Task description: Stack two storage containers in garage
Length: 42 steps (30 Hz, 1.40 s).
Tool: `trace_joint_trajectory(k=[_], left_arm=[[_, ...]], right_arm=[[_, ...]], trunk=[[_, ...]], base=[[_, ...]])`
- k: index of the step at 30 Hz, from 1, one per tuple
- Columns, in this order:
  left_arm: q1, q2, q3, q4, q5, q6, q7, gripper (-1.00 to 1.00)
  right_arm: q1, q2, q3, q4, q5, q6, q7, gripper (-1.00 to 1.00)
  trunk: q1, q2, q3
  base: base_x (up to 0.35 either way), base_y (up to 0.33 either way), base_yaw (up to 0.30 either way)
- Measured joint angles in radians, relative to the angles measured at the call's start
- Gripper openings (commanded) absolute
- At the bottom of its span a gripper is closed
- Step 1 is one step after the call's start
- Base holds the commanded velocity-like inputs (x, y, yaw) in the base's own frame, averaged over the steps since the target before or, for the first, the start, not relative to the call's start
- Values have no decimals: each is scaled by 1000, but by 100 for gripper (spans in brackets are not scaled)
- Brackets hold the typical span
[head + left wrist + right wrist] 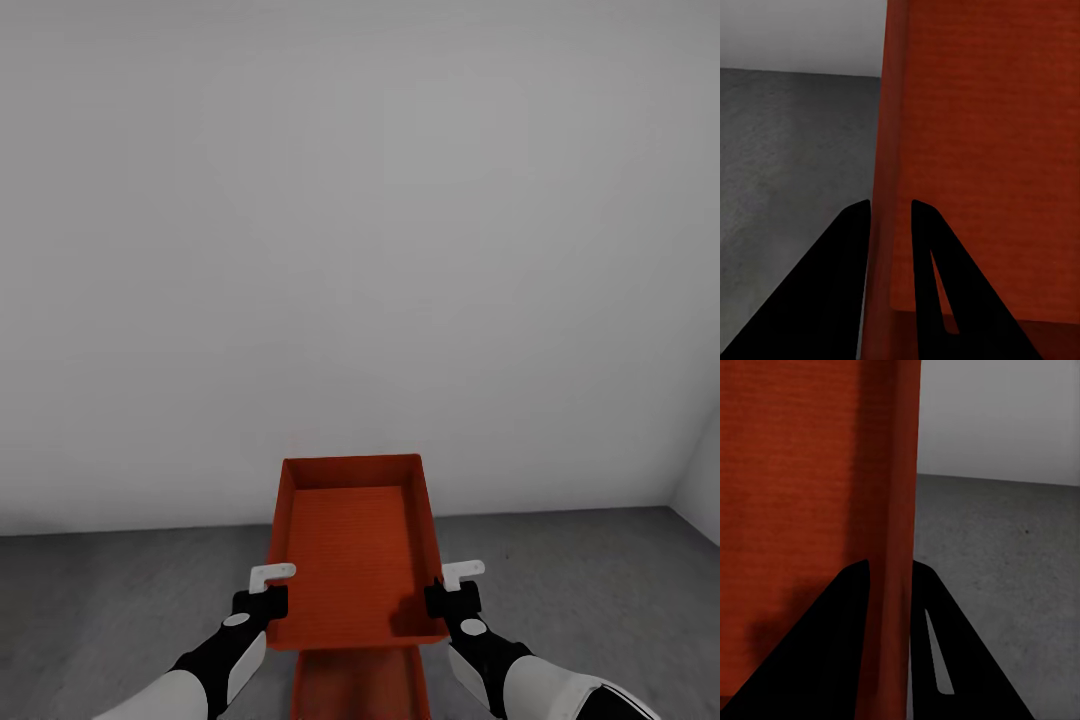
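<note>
1. Storage container (pixel 352 545), orange-red, was held aloft over the grey floor (pixel 120 590), facing a pale wall (pixel 360 250).
2. Left gripper (pixel 262 592) jaws were clamped on its left wall; right gripper (pixel 452 590) jaws on its right wall.
3. Second container (pixel 360 688) sat directly below.

A plain pale grey wall (pixel 360 250) takes up most of the head view, smooth and without any mark. It meets the ground along a straight line low in the picture. At the far right a second wall (pixel 700 470) of the same pale colour joins it and forms a corner. The same pale wall appears as a light band in the left wrist view (pixel 799 34) and in the right wrist view (pixel 1001 416).
</note>
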Motion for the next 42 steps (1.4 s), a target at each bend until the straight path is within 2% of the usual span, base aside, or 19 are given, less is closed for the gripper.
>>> trace_joint_trajectory(k=[42], left_arm=[[0,0,2,2,0,-3,-1,-100]], right_arm=[[0,0,1,0,1,0,-1,-100]], trunk=[[0,0,-68]], base=[[0,0,0]])
